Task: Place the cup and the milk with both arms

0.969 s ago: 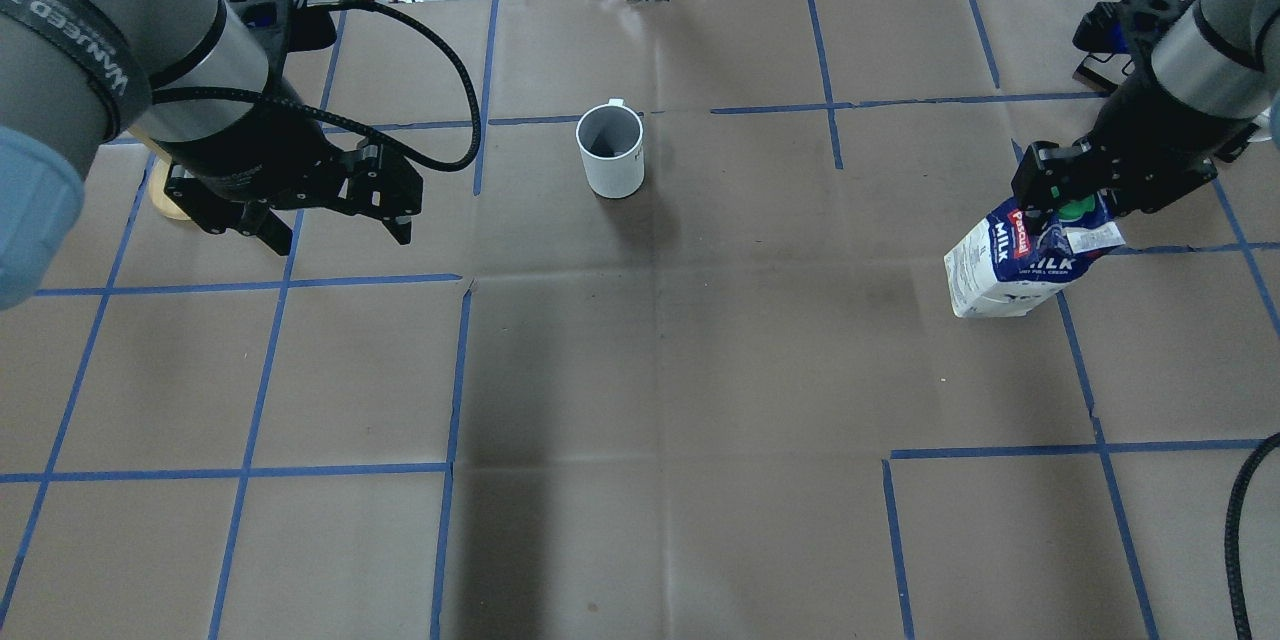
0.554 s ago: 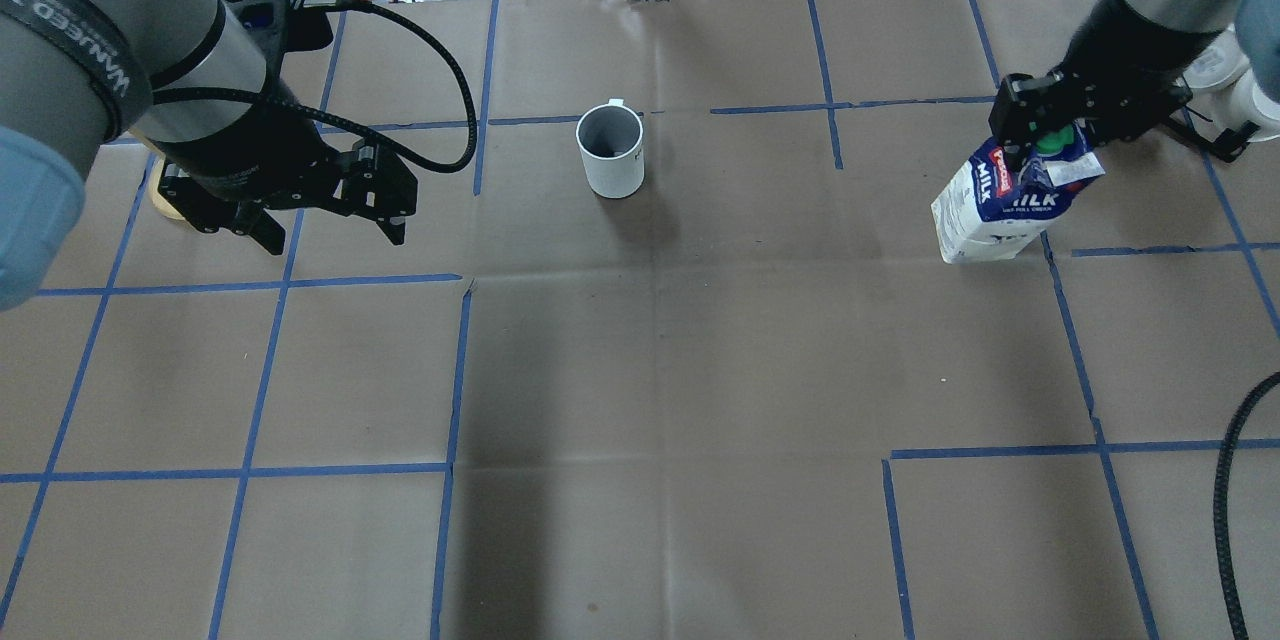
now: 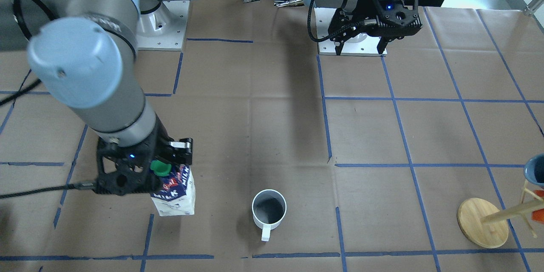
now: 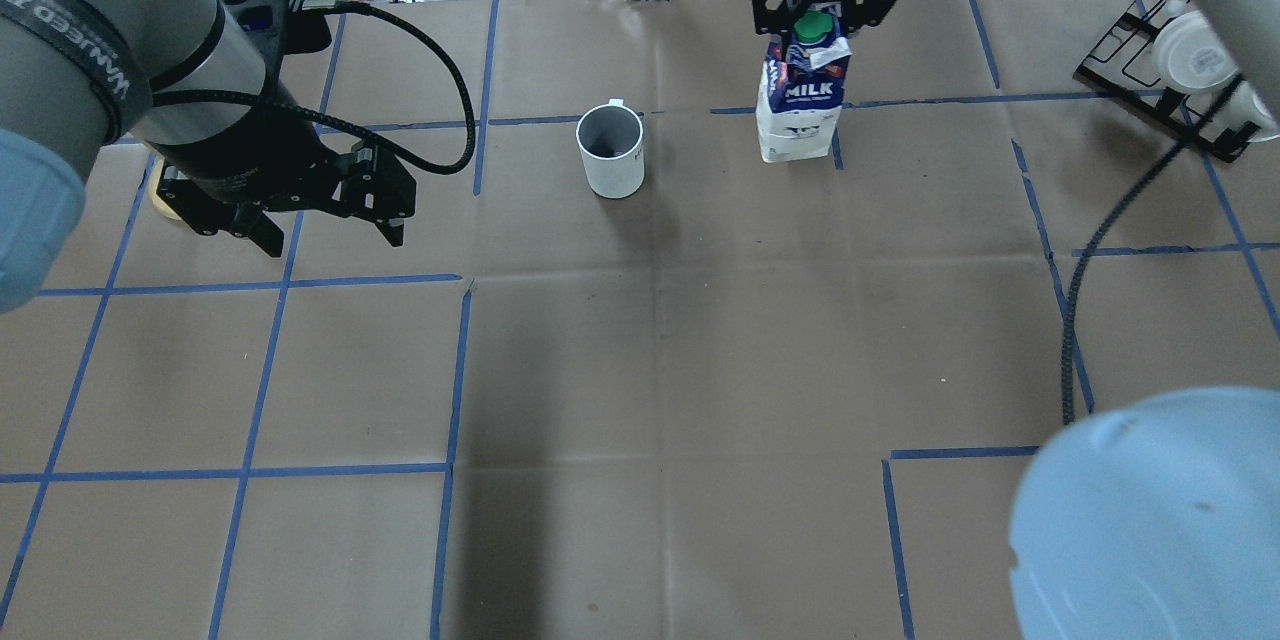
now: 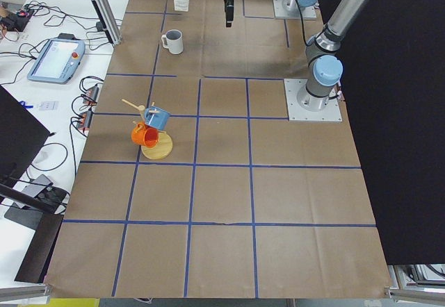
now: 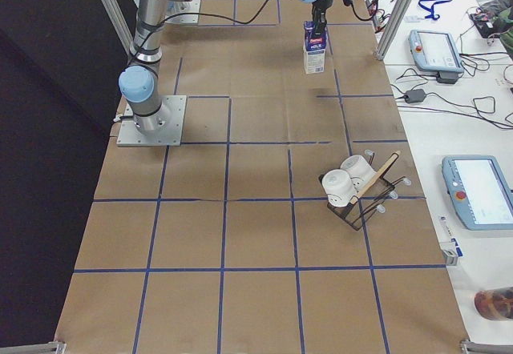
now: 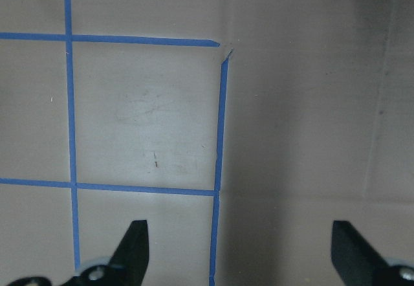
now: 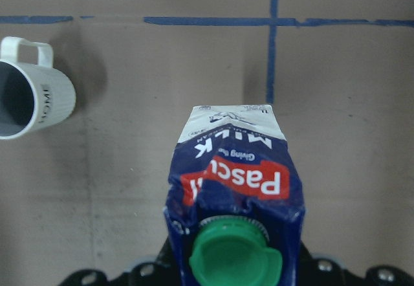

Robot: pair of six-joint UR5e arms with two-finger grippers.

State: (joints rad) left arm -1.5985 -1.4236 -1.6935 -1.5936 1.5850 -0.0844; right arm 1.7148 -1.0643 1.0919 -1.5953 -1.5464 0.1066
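The white cup (image 4: 610,152) stands upright at the far middle of the table, handle pointing away from me; it also shows in the front view (image 3: 268,210) and the right wrist view (image 8: 26,101). The milk (image 4: 800,105) is upright to the cup's right, a carton's width or more away. My right gripper (image 4: 815,20) is shut on the milk's gable top beside the green cap (image 8: 233,257). The carton's base is clear of the table. My left gripper (image 4: 330,238) is open and empty, hovering left of the cup, with only paper under it in the left wrist view (image 7: 239,253).
A wooden mug tree (image 3: 482,223) with a blue and an orange cup stands on the far left behind my left gripper. A black wire rack (image 4: 1190,70) with white cups is on the far right. My right arm's elbow (image 4: 1150,520) looms over the near right corner.
My right gripper has carried the milk from the table's right side leftward and farther away, to just right of the cup. The left gripper has barely moved.
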